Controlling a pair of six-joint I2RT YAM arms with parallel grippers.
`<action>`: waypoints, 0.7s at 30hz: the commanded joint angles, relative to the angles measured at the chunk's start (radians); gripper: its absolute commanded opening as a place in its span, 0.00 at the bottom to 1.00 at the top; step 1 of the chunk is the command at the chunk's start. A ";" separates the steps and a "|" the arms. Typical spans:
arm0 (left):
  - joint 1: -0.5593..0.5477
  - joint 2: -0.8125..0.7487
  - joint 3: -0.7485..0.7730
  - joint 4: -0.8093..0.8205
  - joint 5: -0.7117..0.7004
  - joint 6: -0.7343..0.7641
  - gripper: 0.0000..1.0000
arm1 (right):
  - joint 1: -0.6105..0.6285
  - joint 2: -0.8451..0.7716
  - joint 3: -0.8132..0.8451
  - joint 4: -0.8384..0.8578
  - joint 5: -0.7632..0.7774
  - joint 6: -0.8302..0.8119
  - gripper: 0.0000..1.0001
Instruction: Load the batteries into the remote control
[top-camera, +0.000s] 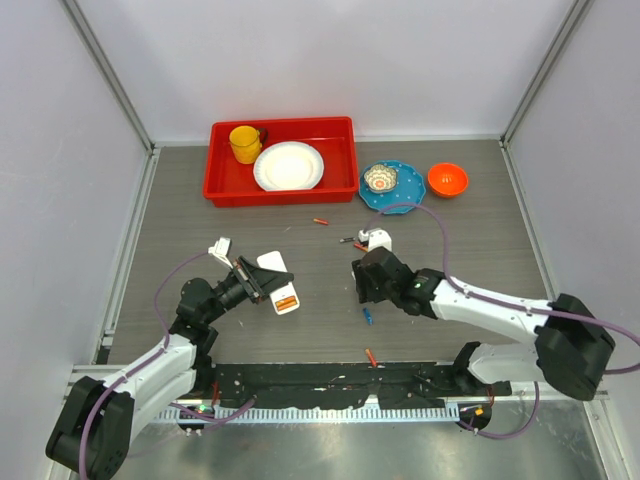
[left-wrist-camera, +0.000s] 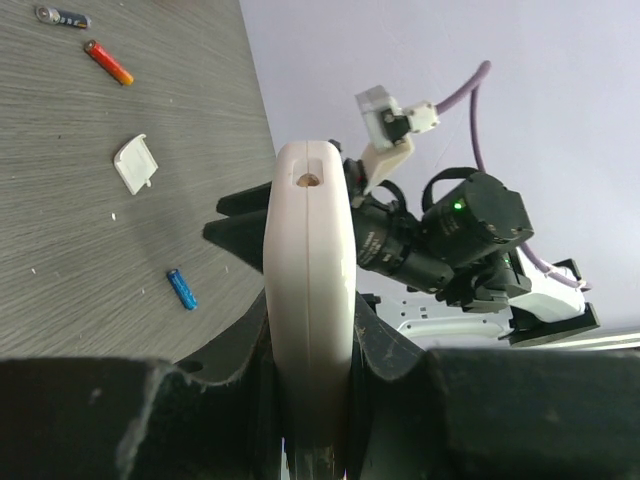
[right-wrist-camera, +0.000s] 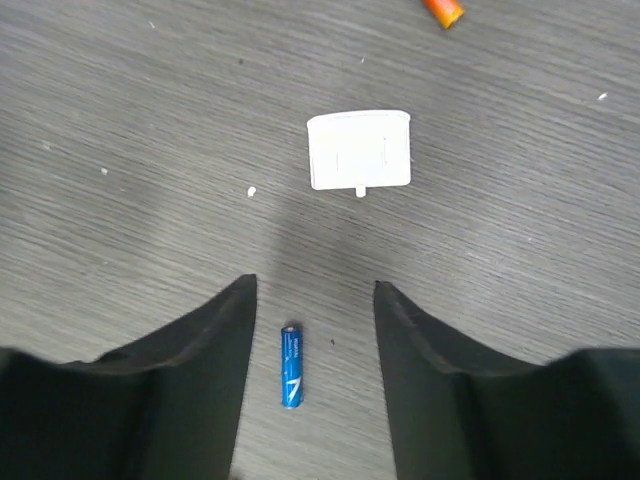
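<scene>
Near edge: a small orange cylinder battery (top-camera: 371, 357) lies alone on the grey wood-grain table (top-camera: 200, 230), close to the arm bases.
Blue battery: a slim blue cylinder battery (right-wrist-camera: 291, 366) lies flat on the table, a little farther in, on the near side of the right hand.
Right hand: the black two-fingered right hand (right-wrist-camera: 314, 285) hovers beyond it, fingers partly apart and holding nothing. The battery is on the near side of them, not touched.
Left hand: the left hand (top-camera: 258, 282) is clamped tight on the remote.
Remote: the flat white plastic remote control (left-wrist-camera: 310, 300) is held off the table, gripped across its flat faces, well left of the blue battery.
Cover: a small white plastic lid (right-wrist-camera: 359, 150) lies flat beyond the blue battery.
Farther back: an orange-red battery (left-wrist-camera: 108, 62) and a dark battery (left-wrist-camera: 62, 16) lie past the lid. A red plastic tray (top-camera: 225, 185) sits along the far side.
Risk, pickup: the battery is thin and round, so I'd expect it to roll or squirt out if the fingers close off-centre, or the tips to scrape the table.
Risk, loading: pressing a battery in could twist the remote in its narrow grip.
</scene>
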 joint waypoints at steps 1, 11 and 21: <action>0.005 -0.024 -0.019 0.036 -0.004 -0.002 0.00 | 0.007 0.127 0.048 0.102 0.007 -0.092 0.60; 0.005 -0.070 -0.017 -0.022 -0.008 0.007 0.00 | -0.033 0.258 0.071 0.249 0.025 -0.066 0.74; 0.005 -0.036 -0.011 -0.011 -0.010 0.016 0.00 | -0.040 0.394 0.150 0.255 0.146 -0.079 0.74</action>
